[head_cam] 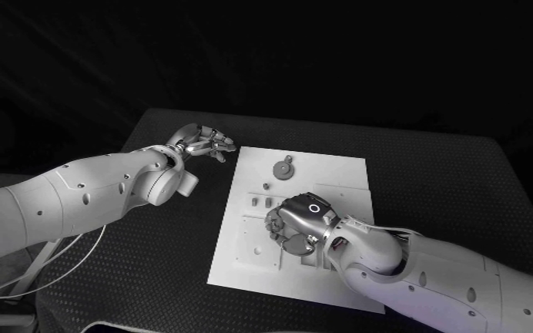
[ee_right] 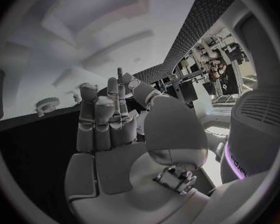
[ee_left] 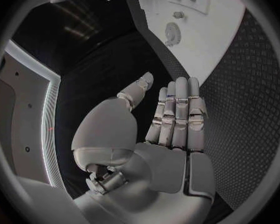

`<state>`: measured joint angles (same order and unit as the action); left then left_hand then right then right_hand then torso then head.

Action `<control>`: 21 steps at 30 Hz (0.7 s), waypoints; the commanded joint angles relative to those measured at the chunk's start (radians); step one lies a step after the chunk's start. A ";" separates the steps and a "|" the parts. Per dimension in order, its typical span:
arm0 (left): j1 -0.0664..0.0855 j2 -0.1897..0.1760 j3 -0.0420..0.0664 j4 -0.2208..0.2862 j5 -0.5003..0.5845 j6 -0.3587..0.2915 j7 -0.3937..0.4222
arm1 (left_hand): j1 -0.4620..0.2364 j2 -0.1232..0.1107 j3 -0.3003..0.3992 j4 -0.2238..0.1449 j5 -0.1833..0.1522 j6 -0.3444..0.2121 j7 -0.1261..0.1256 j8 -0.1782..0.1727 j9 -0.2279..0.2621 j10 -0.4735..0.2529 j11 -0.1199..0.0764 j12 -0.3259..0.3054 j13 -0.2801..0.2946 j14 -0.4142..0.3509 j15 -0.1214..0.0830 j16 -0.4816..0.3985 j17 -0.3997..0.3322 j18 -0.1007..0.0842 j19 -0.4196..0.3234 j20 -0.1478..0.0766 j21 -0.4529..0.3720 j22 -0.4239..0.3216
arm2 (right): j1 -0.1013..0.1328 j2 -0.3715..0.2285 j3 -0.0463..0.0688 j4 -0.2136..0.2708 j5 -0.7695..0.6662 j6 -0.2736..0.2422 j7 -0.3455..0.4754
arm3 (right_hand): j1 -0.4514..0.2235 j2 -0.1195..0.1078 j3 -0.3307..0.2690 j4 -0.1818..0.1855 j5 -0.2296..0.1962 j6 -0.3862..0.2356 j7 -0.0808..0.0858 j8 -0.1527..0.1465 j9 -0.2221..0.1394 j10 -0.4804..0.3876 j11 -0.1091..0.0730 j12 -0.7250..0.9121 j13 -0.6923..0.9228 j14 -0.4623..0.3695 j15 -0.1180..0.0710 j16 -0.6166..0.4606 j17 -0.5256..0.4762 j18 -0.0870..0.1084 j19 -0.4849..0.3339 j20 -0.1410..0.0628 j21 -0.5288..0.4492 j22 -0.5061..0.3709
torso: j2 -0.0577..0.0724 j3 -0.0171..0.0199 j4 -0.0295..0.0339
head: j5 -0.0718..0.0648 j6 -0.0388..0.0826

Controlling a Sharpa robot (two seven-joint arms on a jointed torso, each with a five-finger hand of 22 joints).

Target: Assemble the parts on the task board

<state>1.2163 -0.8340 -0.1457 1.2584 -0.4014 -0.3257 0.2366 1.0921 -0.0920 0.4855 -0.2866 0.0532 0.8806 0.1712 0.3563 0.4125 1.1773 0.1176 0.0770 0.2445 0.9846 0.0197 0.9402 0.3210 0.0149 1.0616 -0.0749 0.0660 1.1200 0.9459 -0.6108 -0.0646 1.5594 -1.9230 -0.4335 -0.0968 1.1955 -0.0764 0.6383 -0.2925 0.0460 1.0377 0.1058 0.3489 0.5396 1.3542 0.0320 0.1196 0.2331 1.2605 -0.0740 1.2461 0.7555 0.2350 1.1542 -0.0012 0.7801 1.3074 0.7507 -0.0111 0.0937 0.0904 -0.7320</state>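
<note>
The white task board lies in the middle of the black table. A round grey toothed part lies on its far half, and small grey parts stand nearer the middle. My right hand hovers low over the board's centre with its fingers curled down. Thumb and a finger pinch a thin dark pin. My left hand is over the table by the board's far left corner, fingers straight and together, holding nothing.
Black textured table surrounds the board, with free room to its right and at the far edge. My left forearm crosses the table's left side. The board's near half carries several recesses.
</note>
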 commanded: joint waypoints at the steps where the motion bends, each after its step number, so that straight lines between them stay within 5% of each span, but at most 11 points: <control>1: 0.001 0.003 0.001 0.003 0.004 0.009 0.012 | 0.002 0.009 -0.004 0.000 -0.001 -0.007 -0.001 -0.001 -0.001 -0.003 0.002 -0.004 0.001 0.007 -0.001 -0.005 0.001 0.001 0.004 -0.002 0.003 -0.001 | -0.001 0.002 0.000 -0.005 -0.021 -0.002 0.005 | 0.011 -0.002 0.006 0.001 0.003 0.008 -0.001 0.002 0.002 0.008 0.000 0.001 0.002 -0.002 -0.006 0.004 0.001 0.027 -0.001 -0.006 0.005 0.009 | 0.000 0.0003 -0.0003 | 0.002 -0.001; 21: 0.001 0.005 0.001 0.007 0.004 0.009 0.011 | 0.002 0.009 -0.005 0.000 -0.001 -0.007 -0.001 -0.001 -0.002 -0.004 0.002 -0.004 0.001 0.008 -0.001 -0.005 0.003 0.001 0.006 -0.003 0.003 -0.002 | -0.002 0.006 0.000 -0.021 -0.019 0.006 0.004 | 0.011 -0.001 0.006 0.001 0.003 0.007 -0.001 0.001 0.003 0.009 0.000 -0.001 0.003 -0.001 -0.006 0.004 0.001 0.027 -0.001 -0.006 0.004 0.008 | 0.000 0.0000 -0.0016 | 0.010 -0.003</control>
<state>1.2164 -0.8317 -0.1456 1.2619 -0.4014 -0.3256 0.2362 1.0921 -0.0920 0.4855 -0.2867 0.0532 0.8806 0.1712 0.3563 0.4116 1.1773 0.1176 0.0770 0.2443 0.9846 0.0197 0.9402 0.3227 0.0150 1.0616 -0.0749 0.0660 1.1193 0.9449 -0.6078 -0.0644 1.5399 -1.9293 -0.4329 -0.0975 1.1968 -0.0751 0.6402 -0.2906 0.0431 1.0351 0.1051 0.3482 0.5416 1.3534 0.0330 0.1180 0.2346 1.2604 -0.0740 1.2461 0.7553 0.2351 1.1541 -0.0009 0.7801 1.3073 0.7506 -0.0111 0.0924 0.0988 -0.7349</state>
